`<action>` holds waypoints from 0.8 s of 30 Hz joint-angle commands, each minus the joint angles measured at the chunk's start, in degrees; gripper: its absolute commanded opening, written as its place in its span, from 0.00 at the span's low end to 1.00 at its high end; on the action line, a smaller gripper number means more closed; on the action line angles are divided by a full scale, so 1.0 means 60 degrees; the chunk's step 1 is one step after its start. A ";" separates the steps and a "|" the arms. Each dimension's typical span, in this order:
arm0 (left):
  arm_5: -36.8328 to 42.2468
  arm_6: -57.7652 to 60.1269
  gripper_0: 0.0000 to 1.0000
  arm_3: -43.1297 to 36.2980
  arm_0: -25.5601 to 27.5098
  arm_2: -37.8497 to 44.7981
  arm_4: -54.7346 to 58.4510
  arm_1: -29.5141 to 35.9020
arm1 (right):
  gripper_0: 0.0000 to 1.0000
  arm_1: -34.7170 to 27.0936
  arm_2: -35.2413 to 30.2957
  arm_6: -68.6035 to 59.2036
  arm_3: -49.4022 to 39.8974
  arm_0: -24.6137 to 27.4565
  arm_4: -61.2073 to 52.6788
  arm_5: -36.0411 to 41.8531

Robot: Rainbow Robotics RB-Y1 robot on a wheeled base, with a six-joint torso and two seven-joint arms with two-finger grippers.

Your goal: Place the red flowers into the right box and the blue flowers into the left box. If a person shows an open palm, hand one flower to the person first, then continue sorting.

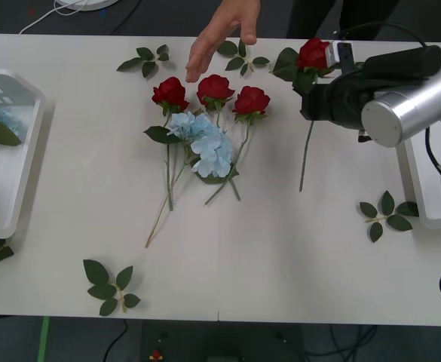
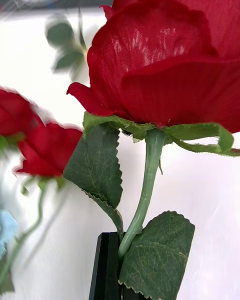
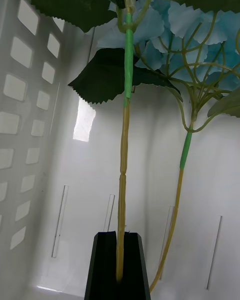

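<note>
the right gripper point(image 2: 120, 267), fingers clamped on a red rose point(image 1: 313, 54) stem, hovers near the person's hand point(image 1: 222, 34). left gripper point(image 3: 119, 265) pinches a blue flower point(image 3: 200, 35) stem inside the left box point(image 1: 24, 162) (risk: the thin stem slipping during handover).

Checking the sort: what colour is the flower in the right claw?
Deep red rose, clearest in the right wrist view.

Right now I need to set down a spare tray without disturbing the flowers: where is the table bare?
Bare: the front strip between the leaf sprig and the other sprig, and the stretch between the left box and the blue flower. Crowded: the middle back, with three red roses, a person's hand and the right gripper holding a fourth rose.
</note>
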 commanded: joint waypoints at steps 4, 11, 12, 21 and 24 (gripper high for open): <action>-0.0118 -0.0087 0.00 0.0016 0.0175 0.0099 0.0057 0.0022 | 0.00 -0.0434 -0.0846 0.1378 -0.1273 0.1099 -0.0135 -0.2948; -0.0118 -0.0087 0.00 0.0031 0.0160 0.0099 0.0013 0.0022 | 0.00 0.0372 -0.0846 0.2286 -0.1258 0.0806 0.0597 -0.4632; -0.0118 -0.0087 0.00 0.0031 0.0160 0.0099 -0.0002 0.0022 | 0.00 0.0518 -0.0846 0.2418 -0.1258 0.0718 0.0729 -0.4793; -0.0118 -0.0087 0.00 0.0031 0.0160 0.0099 -0.0046 0.0022 | 0.00 0.1397 -0.0846 0.2550 -0.1273 0.0176 0.1183 -0.6068; -0.0118 -0.0087 0.00 0.0031 0.0160 0.0099 -0.0075 0.0022 | 0.00 0.1573 -0.0846 0.2579 -0.1273 -0.0029 0.1359 -0.6258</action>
